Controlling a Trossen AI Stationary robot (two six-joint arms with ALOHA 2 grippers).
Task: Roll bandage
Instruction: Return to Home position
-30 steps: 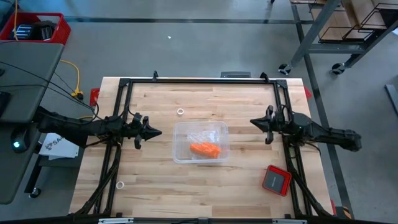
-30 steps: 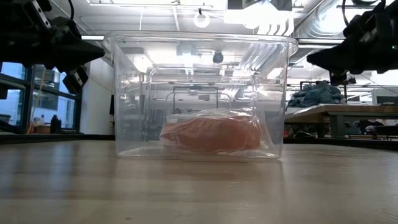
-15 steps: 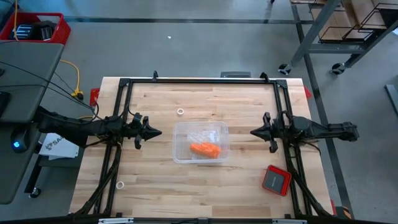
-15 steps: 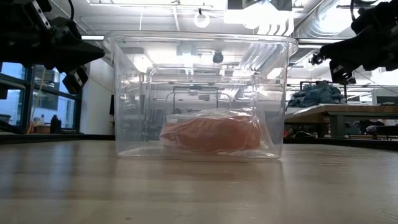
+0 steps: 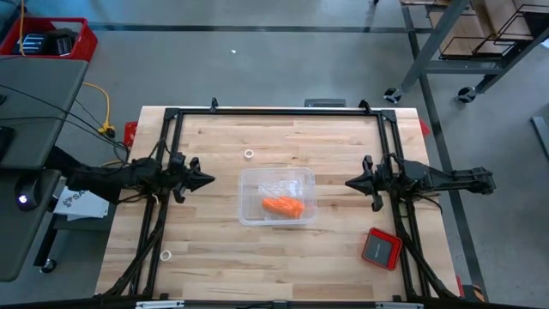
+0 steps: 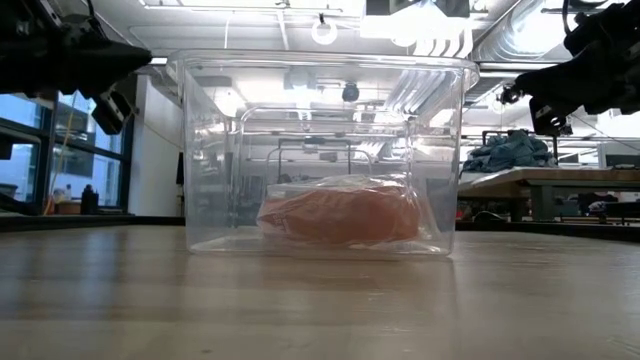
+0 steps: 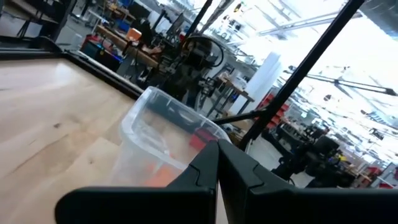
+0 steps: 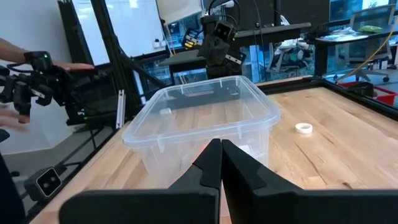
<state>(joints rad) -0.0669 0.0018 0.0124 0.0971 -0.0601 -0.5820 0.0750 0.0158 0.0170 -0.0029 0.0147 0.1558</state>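
Currently | my left gripper [image 5: 208, 181] is hovering clenched near the bin [image 5: 241, 196] | right gripper [image 5: 348, 183] clenched opposite | bandage [image 5: 282, 206] lying inside

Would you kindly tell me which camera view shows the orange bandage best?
The low view: the bandage lies close and side-on inside the clear bin. The high view shows it small from above; the left wrist view only an orange sliver; the right wrist view only a faint bit.

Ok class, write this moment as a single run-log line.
bandage: rolled, inside clear bin | left pincer: shut, clear of bin | right pincer: shut, clear of bin
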